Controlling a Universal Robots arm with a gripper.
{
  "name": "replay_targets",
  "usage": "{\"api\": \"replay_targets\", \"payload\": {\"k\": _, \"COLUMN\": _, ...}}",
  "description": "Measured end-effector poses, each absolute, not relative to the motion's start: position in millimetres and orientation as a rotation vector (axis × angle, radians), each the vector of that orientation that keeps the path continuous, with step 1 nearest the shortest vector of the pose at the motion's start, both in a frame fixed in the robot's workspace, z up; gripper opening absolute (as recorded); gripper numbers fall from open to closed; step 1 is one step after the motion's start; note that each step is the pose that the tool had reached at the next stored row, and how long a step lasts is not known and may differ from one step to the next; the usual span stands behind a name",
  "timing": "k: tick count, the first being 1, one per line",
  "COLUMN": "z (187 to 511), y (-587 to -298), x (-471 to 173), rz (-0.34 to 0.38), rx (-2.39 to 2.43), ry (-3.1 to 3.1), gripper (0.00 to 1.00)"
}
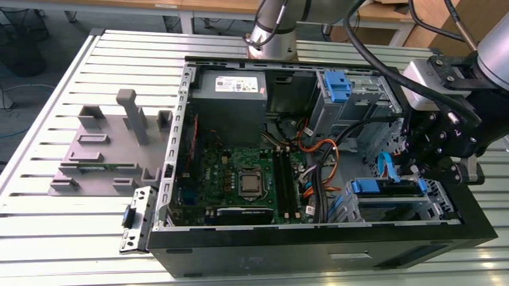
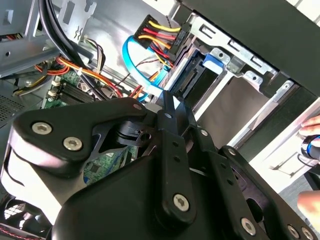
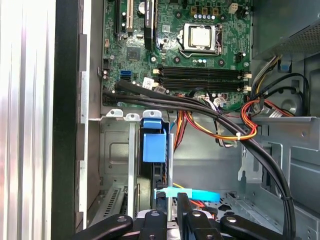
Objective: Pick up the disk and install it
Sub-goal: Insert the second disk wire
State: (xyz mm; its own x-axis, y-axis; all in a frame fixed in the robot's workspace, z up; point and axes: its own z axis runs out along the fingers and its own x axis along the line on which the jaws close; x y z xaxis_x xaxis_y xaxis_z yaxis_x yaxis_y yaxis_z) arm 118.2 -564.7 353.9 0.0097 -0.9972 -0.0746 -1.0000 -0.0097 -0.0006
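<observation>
- Nearest in the second wrist view, the black gripper (image 2: 167, 107) has its fingers drawn nearly together above the drive cage; nothing shows between them, so they look empty, though slightly open.
- Just beyond, the disk (image 3: 154, 145) sits edge-on in the drive bay (image 3: 117, 150), its blue rail end facing up; in the exterior view it lies at the case's near corner on that view's right (image 1: 387, 186).
- A light-blue data cable (image 2: 131, 57) loops close beside the fingertips, and the orange-and-yellow power leads (image 3: 235, 132) run near the bay.
- Farther off lie the motherboard (image 3: 200, 55) and CPU socket (image 3: 200, 36).
- Risk, as I judge it: the disk may not be fully seated, and a downward push with the cable this near could snag or pinch it.
- A person's hand (image 2: 311, 142) is close to the case edge.
</observation>
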Motion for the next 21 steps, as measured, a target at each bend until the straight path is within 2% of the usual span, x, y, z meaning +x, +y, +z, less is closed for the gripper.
{"api": "replay_targets", "payload": {"k": 16, "z": 360.6, "y": -564.6, "x": 120.6, "rz": 0.081, "rx": -2.194, "ry": 2.173, "gripper": 0.24}}
{"api": "replay_targets", "payload": {"k": 18, "z": 360.8, "y": -564.6, "x": 120.6, "rz": 0.081, "rx": -2.194, "ry": 2.173, "gripper": 0.25}}
{"api": "replay_targets", "payload": {"k": 19, "z": 360.8, "y": -564.6, "x": 120.6, "rz": 0.081, "rx": -2.194, "ry": 2.173, "gripper": 0.31}}
{"api": "replay_targets", "payload": {"k": 21, "z": 361.1, "y": -563.7, "x": 120.6, "rz": 0.081, "rx": -2.194, "ry": 2.173, "gripper": 0.31}}
